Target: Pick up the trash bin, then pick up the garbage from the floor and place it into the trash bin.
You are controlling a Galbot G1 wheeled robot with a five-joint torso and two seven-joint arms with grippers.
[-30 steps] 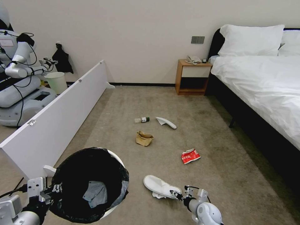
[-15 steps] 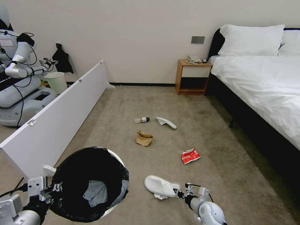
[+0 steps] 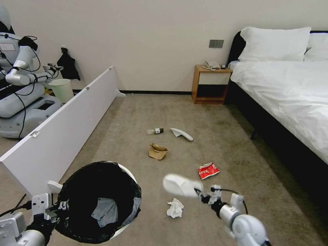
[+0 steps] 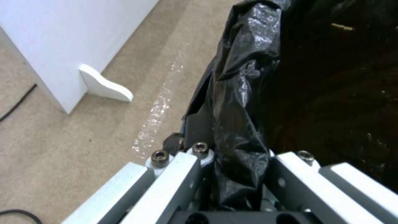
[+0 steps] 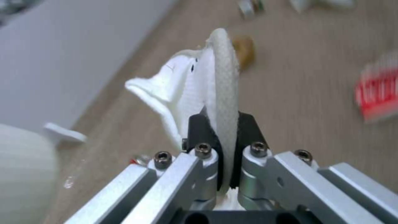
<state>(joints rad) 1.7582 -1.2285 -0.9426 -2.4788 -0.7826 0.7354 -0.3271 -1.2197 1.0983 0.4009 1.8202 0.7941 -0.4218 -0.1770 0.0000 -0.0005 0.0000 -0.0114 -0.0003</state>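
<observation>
A: Start at the left. What has the left gripper (image 4: 232, 174) got?

B: Its jaws are closed on the rim of the trash bin (image 3: 99, 201), pinching the black liner. The bin hangs low at the robot's left, mouth open and facing up, with a grey scrap lying at the bottom.

A: And beyond it?

B: A crumpled tissue (image 3: 175, 208) lies on the floor (image 3: 239, 143), between the bin and the right arm. Above it the right gripper (image 5: 219, 146) has its jaws clamped narrowly on the edge of a white slipper (image 3: 180, 185), which is clear of the carpet and sticks out toward the bin.

A: How would you finish this step cleanly?

B: I'd carry the slipper over the middle of the bin's mouth before letting go. It is long and floppy and held by one end, so the free toe could catch on the liner. Lower the toe in first, and keep the bin steady.

A: What about the rest of the garbage?

B: Farther out on the carpet lie a brown paper bag (image 3: 157, 151), a green-capped bottle (image 3: 155, 131), a second slipper (image 3: 181, 134) and, to the right, a red wrapper (image 3: 208, 170).
</observation>
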